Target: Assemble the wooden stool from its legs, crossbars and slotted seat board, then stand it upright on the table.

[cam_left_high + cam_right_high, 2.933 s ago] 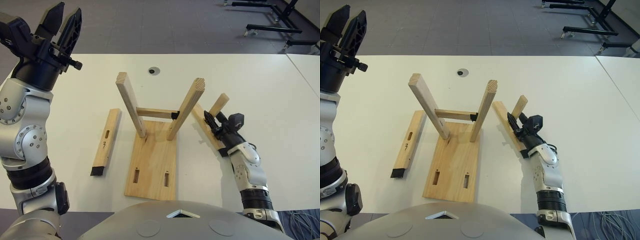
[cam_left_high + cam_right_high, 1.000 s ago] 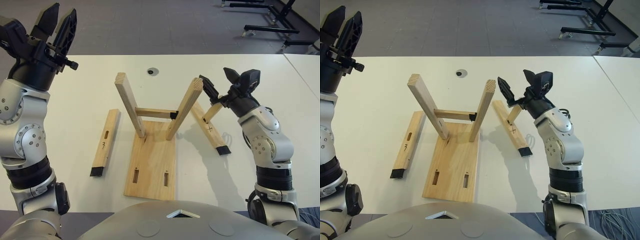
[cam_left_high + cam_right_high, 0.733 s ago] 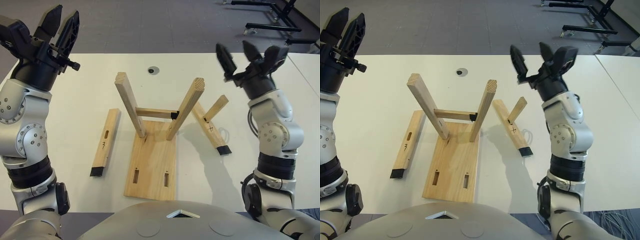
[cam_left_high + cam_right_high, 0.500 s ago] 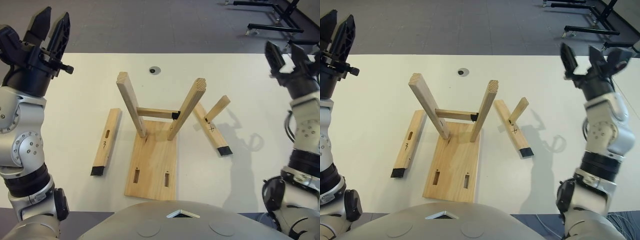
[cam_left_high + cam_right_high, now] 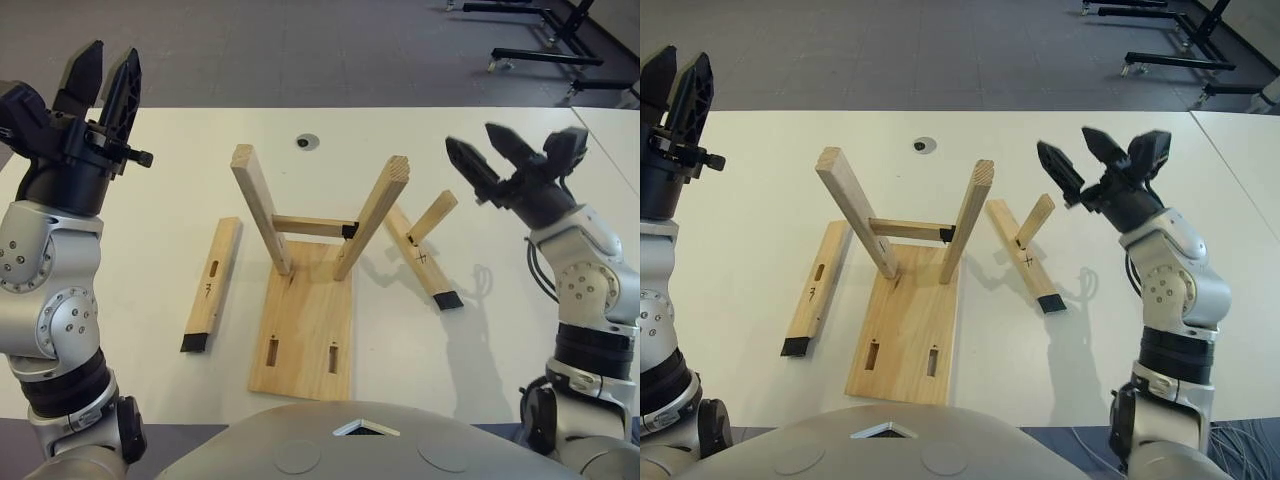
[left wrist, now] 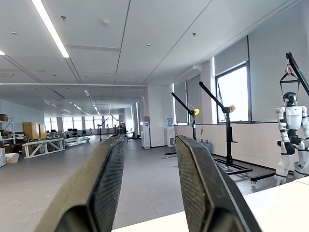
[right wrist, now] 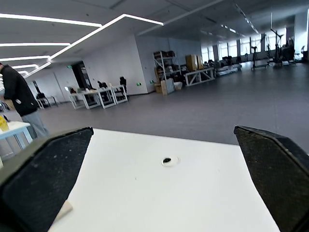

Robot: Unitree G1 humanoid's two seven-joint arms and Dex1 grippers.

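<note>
The head views show the full layout. The left gripper is raised, pointing up, well to the left of the parts. Its two fingers stand parallel with a narrow gap and hold nothing. The right gripper hangs above the table, fingers spread wide and empty, pointing level toward the table's far edge.

Between the two grippers and below them lies the seat board, flat on the table. Two legs stand in the slots at its far end and lean outward, joined by a crossbar. The two near slots are unfilled. A loose leg lies flat beside the board on the left gripper's side. Another leg, with a short crossbar standing up from it, lies just below the right gripper, close to the right standing leg.

The left wrist view looks between its fingers into the room, with a strip of table edge.

The right wrist view looks between its fingers along the bare table top to a small round hole. A pale wooden corner sits next to one finger. It is cut off, so the part cannot be identified.

Whether the standing legs are fully seated in their slots cannot be made out.
</note>
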